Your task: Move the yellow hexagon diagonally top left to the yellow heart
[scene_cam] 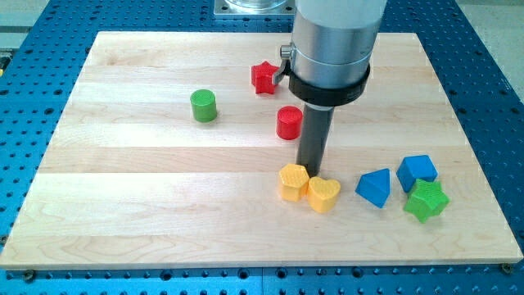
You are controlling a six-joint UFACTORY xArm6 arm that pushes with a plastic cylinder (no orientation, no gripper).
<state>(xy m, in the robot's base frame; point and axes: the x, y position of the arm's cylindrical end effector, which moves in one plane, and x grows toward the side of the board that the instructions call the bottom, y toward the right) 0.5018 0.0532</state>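
No jaws in view; my tip [309, 171] behind touching yellow hexagon [293, 182], yellow heart [323, 194].

The arm is a wide silver-grey cylinder with a black ring. Below it hangs a straight dark rod, my tip [309, 171].

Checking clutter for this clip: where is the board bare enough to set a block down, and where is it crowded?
Bare: the view's left and bottom-left, below the green cylinder. Crowded: my tip touching the yellow hexagon and yellow heart; blue and green blocks cluster at the right.
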